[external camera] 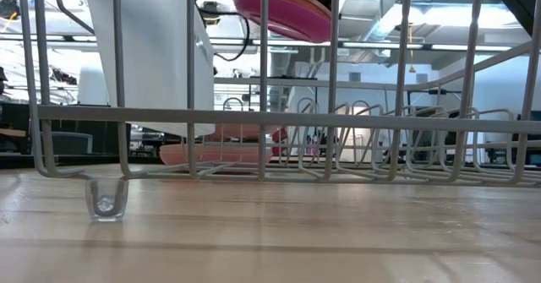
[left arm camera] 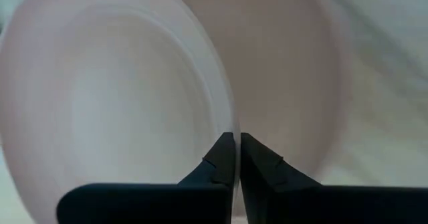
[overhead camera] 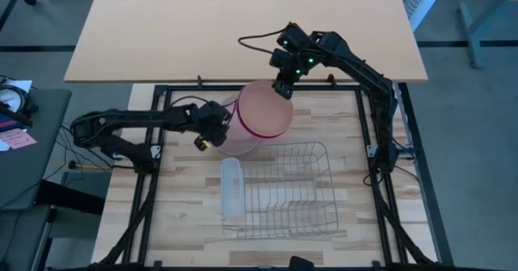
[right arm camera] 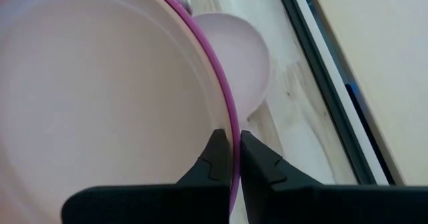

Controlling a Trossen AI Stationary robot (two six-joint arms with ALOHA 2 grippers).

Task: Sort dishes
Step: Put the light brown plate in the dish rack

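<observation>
The right gripper [overhead camera: 284,87] has its fingers [right arm camera: 215,158] clamped on the rim of the orange-tan plate [overhead camera: 264,107], which has a magenta pink plate [external camera: 279,13] under it, raised above the surface [overhead camera: 186,222]. The left gripper [overhead camera: 209,136] fingers [left arm camera: 221,158] pinch the pale pink plate [overhead camera: 233,140] rim, beside the wire rack [overhead camera: 291,192].

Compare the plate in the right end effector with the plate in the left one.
The right end effector holds a tan plate with a magenta rim, lifted clear of the table; the left end effector pinches a pale pink plate lower down, partly under the tan one. Both are round and gripped at the edge.
</observation>
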